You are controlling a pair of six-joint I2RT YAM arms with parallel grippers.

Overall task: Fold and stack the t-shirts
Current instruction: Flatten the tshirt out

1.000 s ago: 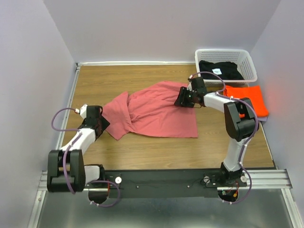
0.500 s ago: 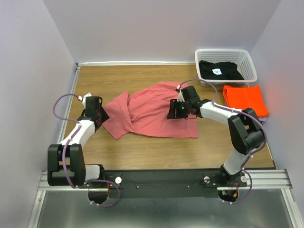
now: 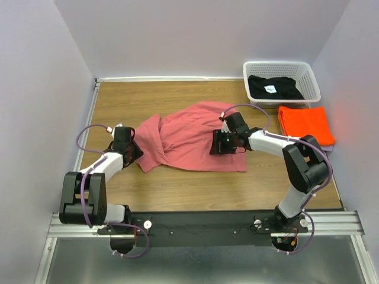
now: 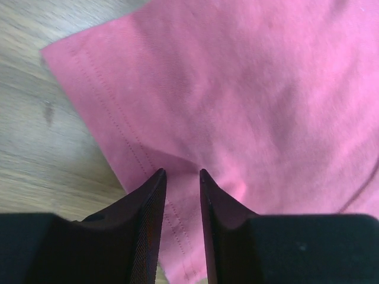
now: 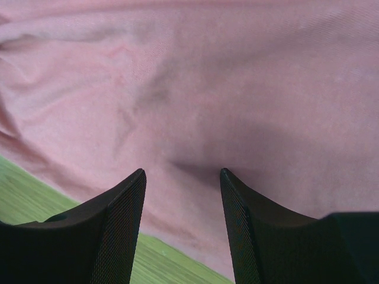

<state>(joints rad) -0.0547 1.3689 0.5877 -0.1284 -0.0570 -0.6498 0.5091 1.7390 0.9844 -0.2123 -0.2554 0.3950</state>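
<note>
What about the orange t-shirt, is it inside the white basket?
No, the orange t-shirt lies folded on the table beside the white basket, which holds only the black t-shirt.

Nothing legible on show right now: the only marking is a small white label (image 3: 270, 89) on the black t-shirt (image 3: 285, 87) in the basket (image 3: 276, 63), too tiny to read.

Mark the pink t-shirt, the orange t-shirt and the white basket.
pink t-shirt (image 3: 183, 136): top view, mid-body.
orange t-shirt (image 3: 305, 120): top view, folded centre.
white basket (image 3: 275, 63): top view, far rim.
</note>
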